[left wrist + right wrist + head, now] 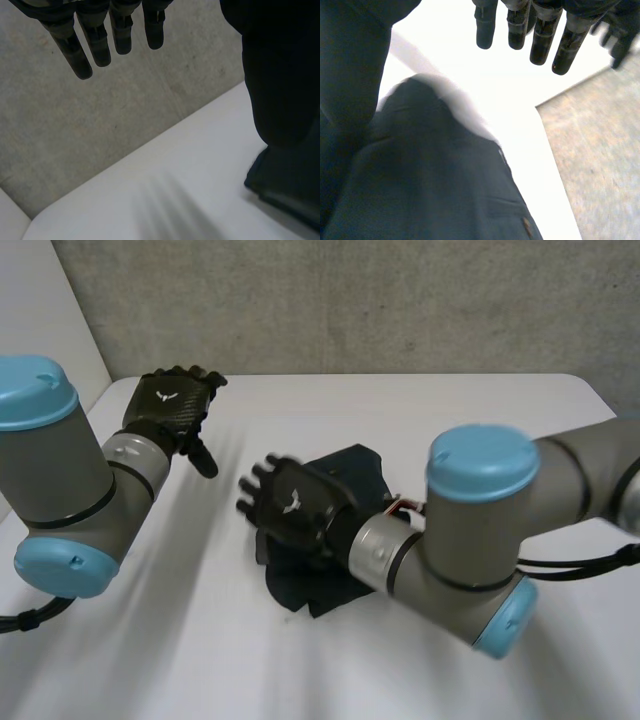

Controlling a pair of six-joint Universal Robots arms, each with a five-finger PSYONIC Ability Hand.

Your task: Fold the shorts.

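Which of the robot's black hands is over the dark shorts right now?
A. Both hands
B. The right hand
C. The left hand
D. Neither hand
B. The right hand hangs above the shorts with straight fingers, the cloth showing under its palm in the right wrist view, while the left hand is off to the side over bare table.

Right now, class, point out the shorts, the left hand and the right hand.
shorts point(360, 468), head view, far part of the cloth
left hand point(172, 405), head view, back of the hand
right hand point(295, 502), head view, back of the hand
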